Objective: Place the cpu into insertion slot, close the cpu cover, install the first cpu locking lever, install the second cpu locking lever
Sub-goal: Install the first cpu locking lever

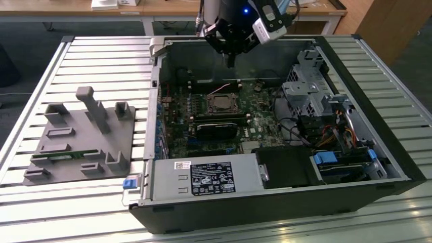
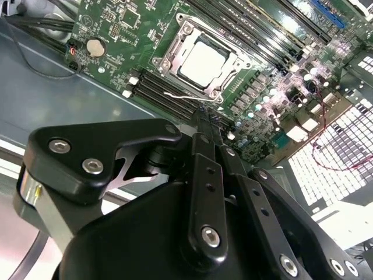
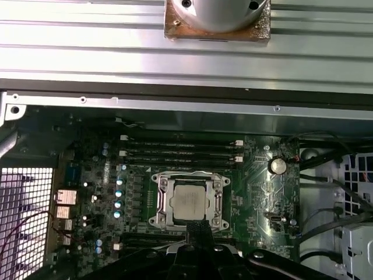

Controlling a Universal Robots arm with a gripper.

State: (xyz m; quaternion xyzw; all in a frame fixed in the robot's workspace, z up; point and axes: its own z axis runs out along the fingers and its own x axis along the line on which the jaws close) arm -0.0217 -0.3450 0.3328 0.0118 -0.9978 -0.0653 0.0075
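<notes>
Gripper [image 1: 231, 63] hangs over the open computer case [image 1: 284, 202], and you will note in both wrist views that its fingers are pressed together with nothing between them. Beneath its tip you find the cpu [image 3: 190, 205] seated in the insertion slot [image 3: 155, 199], with the cpu cover [image 3: 219, 196] lying flat around it. Green motherboard [image 3: 262, 198] borders the socket. At the exterior view's left, a grey fixture plate [image 1: 74, 149] rests on the slatted table [image 1: 101, 61].

The arm [image 1: 226, 17] comes down from above, and its black hand [image 1: 231, 62] points straight downward. In both wrist views the hand's two slim fingers [image 2: 201, 154] [image 3: 198, 232] lie pressed together into one narrow tip, gripping nothing.
</notes>
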